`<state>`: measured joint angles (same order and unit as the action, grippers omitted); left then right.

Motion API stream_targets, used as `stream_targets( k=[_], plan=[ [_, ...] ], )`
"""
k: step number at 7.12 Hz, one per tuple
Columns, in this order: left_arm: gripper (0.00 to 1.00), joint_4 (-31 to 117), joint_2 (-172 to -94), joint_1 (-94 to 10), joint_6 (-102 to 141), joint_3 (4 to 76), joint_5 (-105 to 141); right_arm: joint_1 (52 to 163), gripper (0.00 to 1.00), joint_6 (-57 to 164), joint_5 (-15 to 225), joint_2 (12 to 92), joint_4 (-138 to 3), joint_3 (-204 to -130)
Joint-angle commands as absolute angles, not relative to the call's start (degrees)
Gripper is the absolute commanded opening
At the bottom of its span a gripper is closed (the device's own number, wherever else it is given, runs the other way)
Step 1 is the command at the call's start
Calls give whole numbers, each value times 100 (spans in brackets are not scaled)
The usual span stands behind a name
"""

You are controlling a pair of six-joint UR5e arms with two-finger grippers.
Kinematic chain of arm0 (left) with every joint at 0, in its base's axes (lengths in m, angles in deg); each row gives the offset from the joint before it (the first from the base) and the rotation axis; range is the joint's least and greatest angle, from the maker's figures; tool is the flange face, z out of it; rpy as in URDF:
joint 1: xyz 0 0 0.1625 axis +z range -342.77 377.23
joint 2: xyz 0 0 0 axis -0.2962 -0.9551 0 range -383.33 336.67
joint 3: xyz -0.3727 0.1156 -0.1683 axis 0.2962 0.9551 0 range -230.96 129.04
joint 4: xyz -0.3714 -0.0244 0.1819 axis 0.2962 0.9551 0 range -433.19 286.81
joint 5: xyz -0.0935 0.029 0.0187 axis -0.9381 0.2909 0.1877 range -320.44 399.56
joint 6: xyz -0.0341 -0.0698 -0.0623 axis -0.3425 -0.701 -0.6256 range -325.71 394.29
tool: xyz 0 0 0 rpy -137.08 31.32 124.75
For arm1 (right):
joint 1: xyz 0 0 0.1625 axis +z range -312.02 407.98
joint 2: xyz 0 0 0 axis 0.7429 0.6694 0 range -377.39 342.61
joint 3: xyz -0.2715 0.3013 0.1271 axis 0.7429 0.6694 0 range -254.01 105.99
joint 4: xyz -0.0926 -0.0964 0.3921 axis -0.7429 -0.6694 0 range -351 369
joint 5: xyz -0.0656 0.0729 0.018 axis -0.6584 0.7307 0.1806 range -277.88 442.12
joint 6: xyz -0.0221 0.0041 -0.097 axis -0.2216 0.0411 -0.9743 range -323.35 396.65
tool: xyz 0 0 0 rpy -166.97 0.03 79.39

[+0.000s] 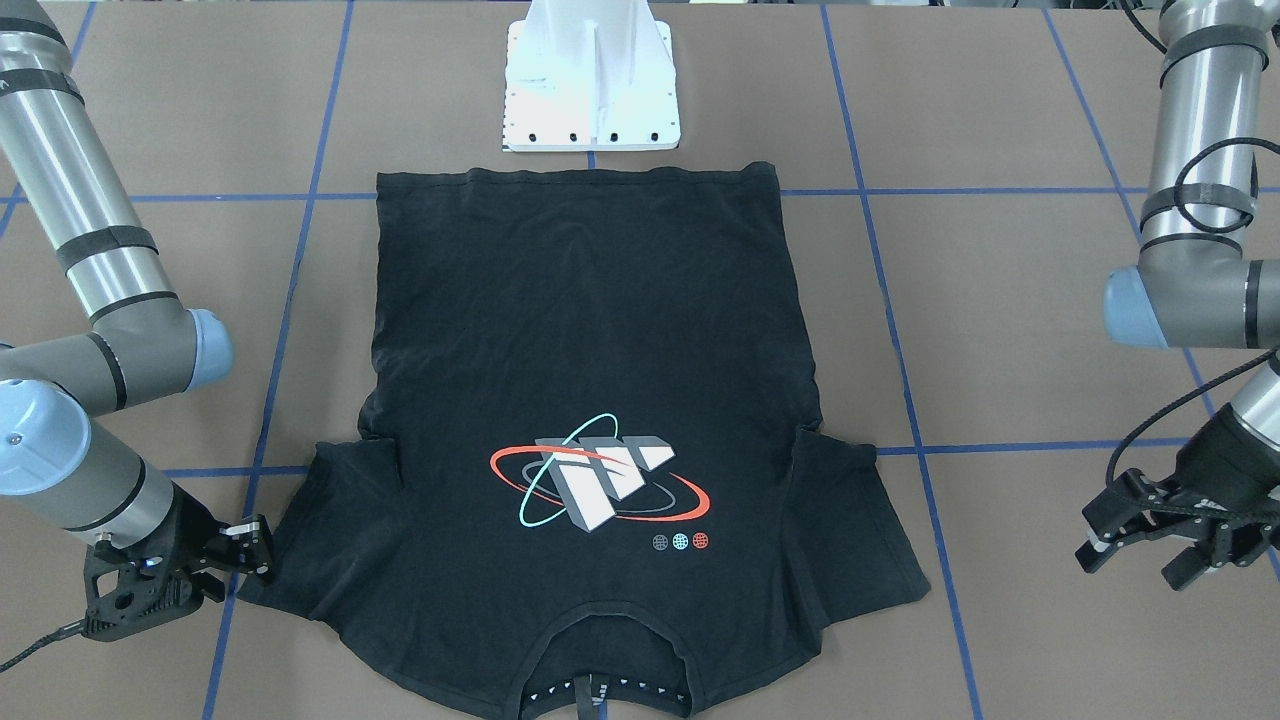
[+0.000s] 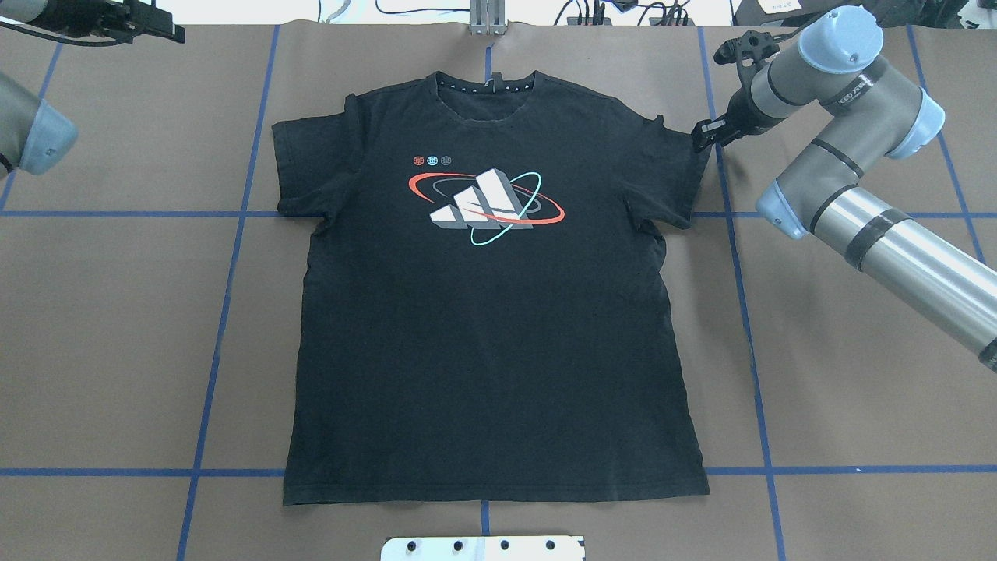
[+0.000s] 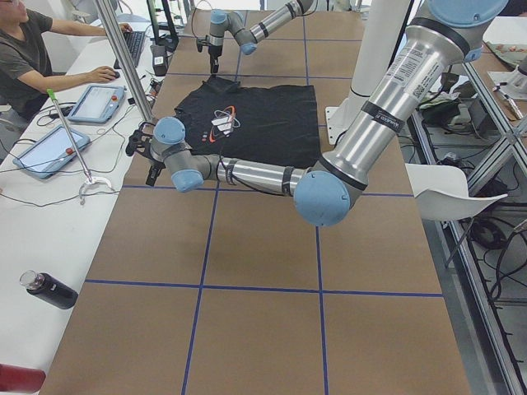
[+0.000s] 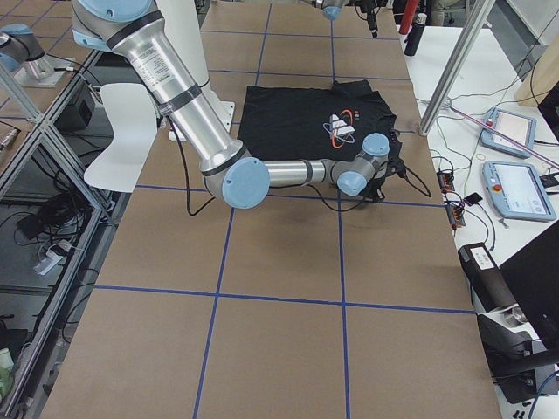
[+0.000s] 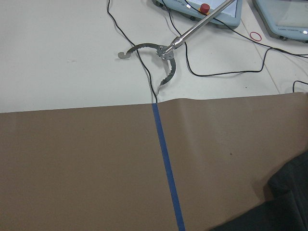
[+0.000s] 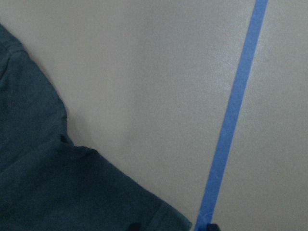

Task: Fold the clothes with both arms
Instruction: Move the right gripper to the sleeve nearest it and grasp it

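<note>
The black T-shirt (image 1: 600, 330) lies flat and unfolded, logo side up, collar away from the robot's base; it also shows in the overhead view (image 2: 483, 327). My right gripper (image 1: 240, 560) is low at the tip of the sleeve on my right, also in the overhead view (image 2: 707, 132). In the right wrist view its two fingertips stand apart at the bottom edge, either side of the sleeve's hem corner (image 6: 168, 219). My left gripper (image 1: 1135, 555) is open and empty, well off the other sleeve, near the table's far edge (image 2: 167, 27). The left wrist view catches only a shirt edge (image 5: 288, 202).
The white pedestal base (image 1: 590, 90) stands just behind the shirt's hem. Blue tape lines (image 2: 226, 312) grid the brown table. Beyond the far edge lie a metal grabber tool (image 5: 159, 53), cables and tablets (image 4: 515, 175). An operator (image 3: 25, 49) sits at that side.
</note>
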<state>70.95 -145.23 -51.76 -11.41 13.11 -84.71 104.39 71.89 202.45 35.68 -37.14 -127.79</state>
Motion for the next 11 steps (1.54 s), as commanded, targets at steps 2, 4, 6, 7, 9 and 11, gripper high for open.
stream_targets(
  k=[2, 4, 6, 7, 9, 11],
  plan=[
    [100, 7095, -14523, -5176, -1141, 1312, -8472, 10432, 54, 7189, 20253, 3560, -3714, -12736],
    [100, 7095, -14523, -5176, -1141, 1312, -8472, 10432, 38, 7198, 20253, 3560, -3714, -12736],
    [100, 7095, -14523, -5176, -1141, 1312, -8472, 10432, 0, 7198, 20253, 3560, -3714, -12753],
    [100, 7095, -14523, -5176, -1141, 1312, -8472, 10432, 0, 7198, 20253, 3560, -3714, -12762],
    [100, 7095, -14532, -5176, -1150, 1312, -8472, 10449, 0, 7224, 20305, 3499, -3714, -12823],
    [100, 7095, -14532, -5176, -1158, 1320, -8480, 10563, 0, 7347, 20619, 3508, -3723, -13190]
  ],
)
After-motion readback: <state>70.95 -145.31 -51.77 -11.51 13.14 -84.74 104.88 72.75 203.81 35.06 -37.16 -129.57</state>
